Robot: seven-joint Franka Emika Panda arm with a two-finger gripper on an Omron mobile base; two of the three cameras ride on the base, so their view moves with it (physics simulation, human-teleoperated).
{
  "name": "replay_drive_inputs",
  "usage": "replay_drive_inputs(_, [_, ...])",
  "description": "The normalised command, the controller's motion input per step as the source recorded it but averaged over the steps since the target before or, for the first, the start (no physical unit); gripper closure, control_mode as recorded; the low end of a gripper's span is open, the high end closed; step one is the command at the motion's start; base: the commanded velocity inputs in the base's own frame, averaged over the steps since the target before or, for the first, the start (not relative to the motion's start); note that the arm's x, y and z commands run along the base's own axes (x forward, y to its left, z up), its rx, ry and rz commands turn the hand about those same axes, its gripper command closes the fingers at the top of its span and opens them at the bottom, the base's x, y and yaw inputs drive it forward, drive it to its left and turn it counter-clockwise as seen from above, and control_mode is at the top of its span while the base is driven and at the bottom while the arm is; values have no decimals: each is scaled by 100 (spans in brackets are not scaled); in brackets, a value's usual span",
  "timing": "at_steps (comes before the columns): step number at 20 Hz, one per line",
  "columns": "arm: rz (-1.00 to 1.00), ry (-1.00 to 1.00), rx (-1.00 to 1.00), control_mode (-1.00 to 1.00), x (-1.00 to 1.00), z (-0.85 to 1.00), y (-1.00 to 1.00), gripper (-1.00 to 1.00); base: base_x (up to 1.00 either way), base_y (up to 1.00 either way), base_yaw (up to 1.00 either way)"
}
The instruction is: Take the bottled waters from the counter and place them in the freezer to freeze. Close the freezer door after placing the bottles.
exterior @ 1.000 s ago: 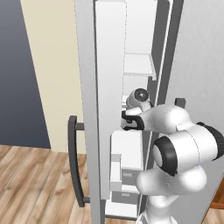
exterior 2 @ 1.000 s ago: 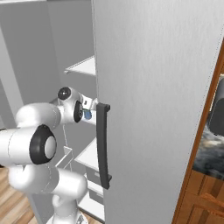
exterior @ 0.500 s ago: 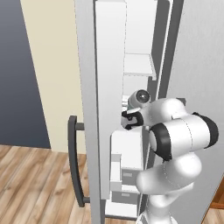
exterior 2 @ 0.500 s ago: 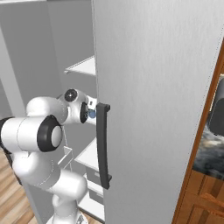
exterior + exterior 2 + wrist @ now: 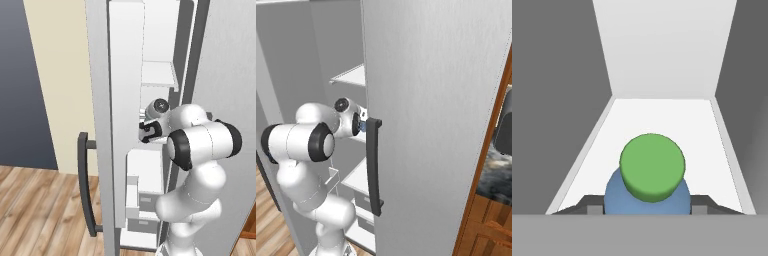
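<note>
A: Start with the left base view; what do you have there?

B: You have the freezer door [image 5: 102, 125] standing open edge-on, its dark bar handle [image 5: 84, 185] low on the left and its white inner lining facing the arm; the white arm [image 5: 200, 150] reaches from the lower right into the freezer [image 5: 160, 75], its hand [image 5: 150, 129] between a white shelf above and white drawers [image 5: 142, 190] below; you can see the dark fingers here.

A: And the right base view?

B: You see the plain grey door [image 5: 436, 110] closed on the right with a dark vertical handle [image 5: 374, 167]; the arm bends in from the lower left, and its hand sits just left of that handle, level with a white shelf [image 5: 351, 76] further up; a sliver of blue [image 5: 362, 126] shows at the hand, just beside the handle.

A: The hand view?

B: You look down on the blue-tinted bottle [image 5: 647, 192] with its green cap [image 5: 653, 167]; the gripper [image 5: 647, 205] is clamped on that bottle, a dark finger [image 5: 587, 204] touching each side; beyond it a white freezer shelf [image 5: 662, 117] runs back to a white rear wall between grey side walls.
</note>
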Motion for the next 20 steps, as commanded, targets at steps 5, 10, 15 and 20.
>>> replay_drive_inputs(5, [0,0,0,-100,33,-6,0,100,0,0,0])
replay_drive_inputs(10, [0,3,0,-100,21,-17,0,100,0,0,0])
replay_drive_inputs(15, [0,4,0,-100,16,-22,0,100,0,0,0])
replay_drive_inputs(20, [0,2,0,-100,10,-27,0,100,0,0,0])
